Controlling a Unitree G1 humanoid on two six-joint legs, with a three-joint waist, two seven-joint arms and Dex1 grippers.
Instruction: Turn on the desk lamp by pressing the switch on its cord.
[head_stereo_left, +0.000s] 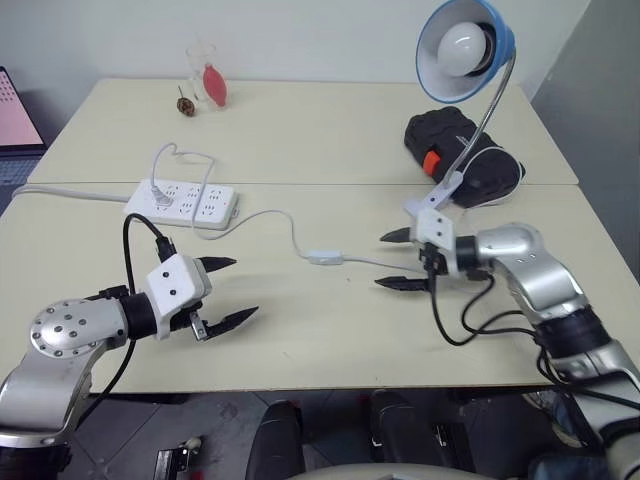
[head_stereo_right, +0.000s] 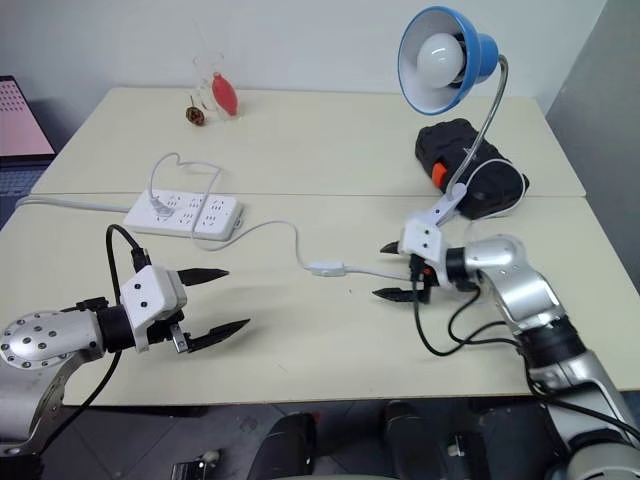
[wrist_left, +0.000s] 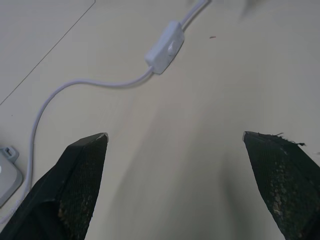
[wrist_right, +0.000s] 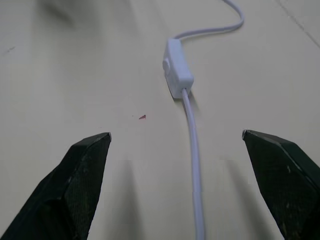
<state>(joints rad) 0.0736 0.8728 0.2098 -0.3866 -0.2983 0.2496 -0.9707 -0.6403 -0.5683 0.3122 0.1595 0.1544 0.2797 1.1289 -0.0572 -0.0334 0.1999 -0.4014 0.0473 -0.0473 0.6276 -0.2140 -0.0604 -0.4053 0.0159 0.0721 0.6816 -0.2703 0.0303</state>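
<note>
Switch (head_stereo_left: 324, 257): flat on cord (head_stereo_left: 268, 220), nine o'clock of right gripper (head_stereo_left: 402, 259).
Jaws: both spread wide, empty; left gripper (head_stereo_left: 226, 291) likewise.
Approach: bring open jaws around switch, close to squeeze rocker on its side.

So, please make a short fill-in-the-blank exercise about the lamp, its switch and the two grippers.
1. The lamp has a round shade of ____ colour.
2. The switch lies on the table between the left gripper and the ____ gripper.
3. Both grippers have their jaws ____.
4. The cord runs from the switch to the white ____ strip.

Missing words: blue; right; open; power
</note>
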